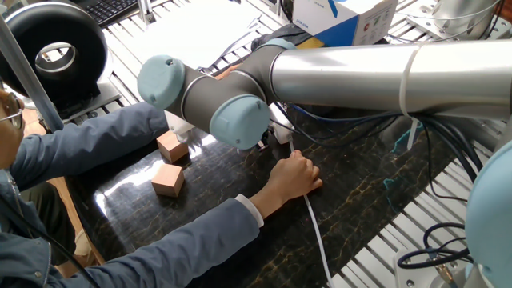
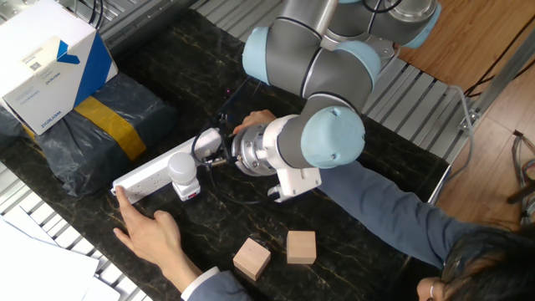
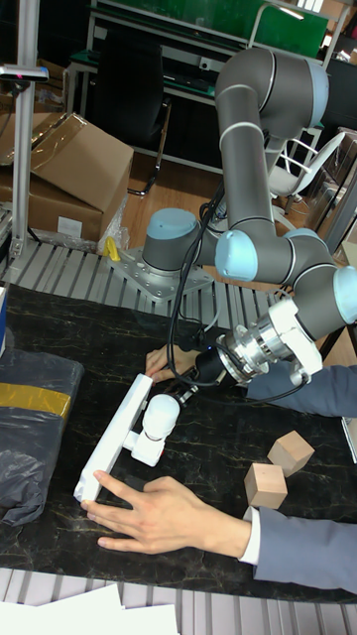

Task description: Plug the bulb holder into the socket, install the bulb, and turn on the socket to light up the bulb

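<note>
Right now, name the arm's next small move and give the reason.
Probably ease the claw toward the power strip's switch. The bulb already stands in its holder on the strip, unlit, and a person's hand steadies the strip's end.

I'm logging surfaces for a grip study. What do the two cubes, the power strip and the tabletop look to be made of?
The cubes look like bare wood: tan, matte, with paler and pinker faces. The power strip looks like smooth white plastic with a slight sheen. The tabletop is black with golden veins and mirror-like glare, so polished stone or a marble-look laminate; the pictures cannot settle which.
</note>
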Action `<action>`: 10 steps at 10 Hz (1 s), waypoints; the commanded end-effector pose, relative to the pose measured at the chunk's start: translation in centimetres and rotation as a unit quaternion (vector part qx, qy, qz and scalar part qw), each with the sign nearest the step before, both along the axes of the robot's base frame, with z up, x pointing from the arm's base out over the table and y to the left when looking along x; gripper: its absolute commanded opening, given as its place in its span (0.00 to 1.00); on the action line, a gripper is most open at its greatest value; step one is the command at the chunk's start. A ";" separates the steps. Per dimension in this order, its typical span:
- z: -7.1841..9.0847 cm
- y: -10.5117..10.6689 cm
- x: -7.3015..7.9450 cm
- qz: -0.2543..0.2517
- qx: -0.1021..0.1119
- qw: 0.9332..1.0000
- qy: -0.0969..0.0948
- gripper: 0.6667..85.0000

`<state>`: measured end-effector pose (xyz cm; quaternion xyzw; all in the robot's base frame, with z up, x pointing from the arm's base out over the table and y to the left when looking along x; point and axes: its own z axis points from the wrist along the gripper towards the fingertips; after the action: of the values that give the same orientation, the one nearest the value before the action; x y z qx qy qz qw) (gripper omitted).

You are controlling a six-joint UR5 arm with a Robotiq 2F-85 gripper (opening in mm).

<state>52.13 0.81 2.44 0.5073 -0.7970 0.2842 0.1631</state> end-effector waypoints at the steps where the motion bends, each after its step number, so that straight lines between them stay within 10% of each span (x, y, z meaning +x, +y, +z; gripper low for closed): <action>1: -0.2 0.4 -0.1 -0.009 0.007 1.000 -0.005 0.00; 10: -0.2 -0.2 0.1 -0.007 -0.008 1.000 -0.014 0.00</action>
<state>52.46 0.78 2.37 0.5008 -0.7980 0.2967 0.1559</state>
